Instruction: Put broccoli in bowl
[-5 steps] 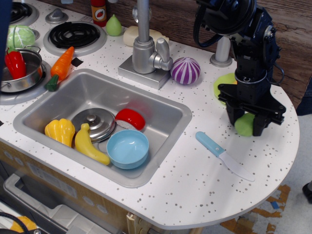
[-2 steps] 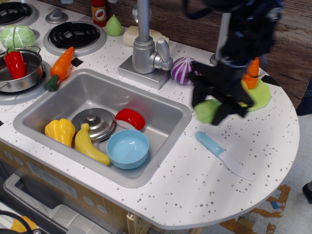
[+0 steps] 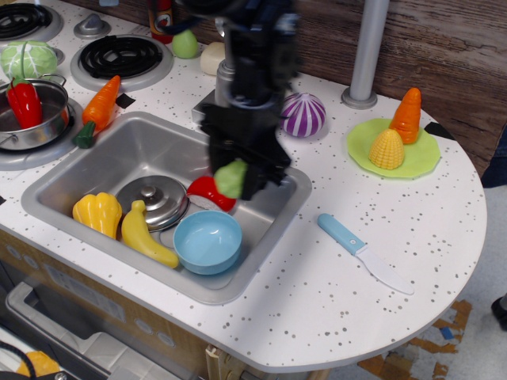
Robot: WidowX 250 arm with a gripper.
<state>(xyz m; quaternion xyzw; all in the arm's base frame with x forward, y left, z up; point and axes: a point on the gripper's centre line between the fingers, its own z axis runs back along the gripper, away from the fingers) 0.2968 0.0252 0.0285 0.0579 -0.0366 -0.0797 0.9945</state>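
Observation:
My gripper (image 3: 234,179) is shut on the broccoli (image 3: 230,180), a lumpy light-green toy, and holds it in the air over the sink (image 3: 119,146). The light blue bowl (image 3: 207,241) stands empty at the sink's front right corner, just below and in front of the broccoli. The arm is motion-blurred and hides the faucet behind it.
In the sink lie a silver lid (image 3: 154,200), a red piece (image 3: 205,191), a yellow squash (image 3: 98,214) and a banana (image 3: 145,235). A blue knife (image 3: 364,253) lies on the counter. A green plate (image 3: 425,158) with corn and carrot is at right. A purple onion (image 3: 304,115) sits behind.
The gripper has carried the broccoli left from the right counter, past the sink's right edge, to above the sink near the bowl. The green plate with corn and carrot is uncovered.

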